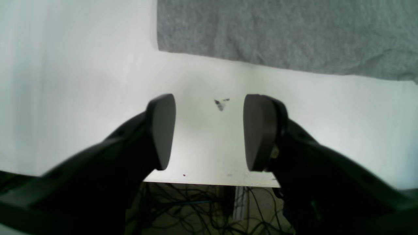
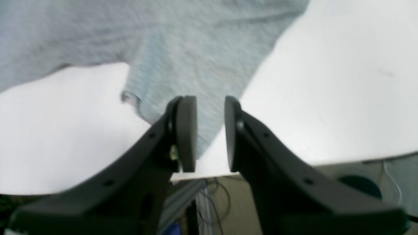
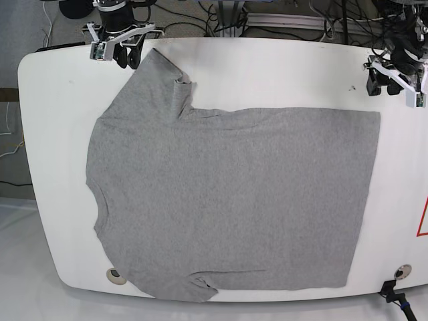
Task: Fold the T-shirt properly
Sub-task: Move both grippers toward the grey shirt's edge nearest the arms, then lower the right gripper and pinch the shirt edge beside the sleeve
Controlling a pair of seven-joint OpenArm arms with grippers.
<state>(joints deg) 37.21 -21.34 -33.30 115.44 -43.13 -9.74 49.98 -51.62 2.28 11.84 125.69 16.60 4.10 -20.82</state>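
The grey T-shirt point(image 3: 234, 200) lies spread flat over the white table point(image 3: 267, 67), with one sleeve point(image 3: 157, 73) pointing to the far left corner. My right gripper point(image 3: 125, 57) hovers at that sleeve's tip. In the right wrist view its jaws point(image 2: 210, 130) stand a narrow gap apart, and the sleeve point(image 2: 183, 81) lies below them, not pinched. My left gripper point(image 3: 391, 83) is at the far right, off the cloth. The left wrist view shows this gripper point(image 1: 209, 111) partly open over bare table point(image 1: 81, 98), the T-shirt's straight edge point(image 1: 287, 32) just beyond.
A small dark mark point(image 1: 220, 104) sits on the table between the left fingers. Cables point(image 1: 196, 212) hang below the table's far edge. Two round holes point(image 3: 114, 274) point(image 3: 401, 271) sit at the table's near corners.
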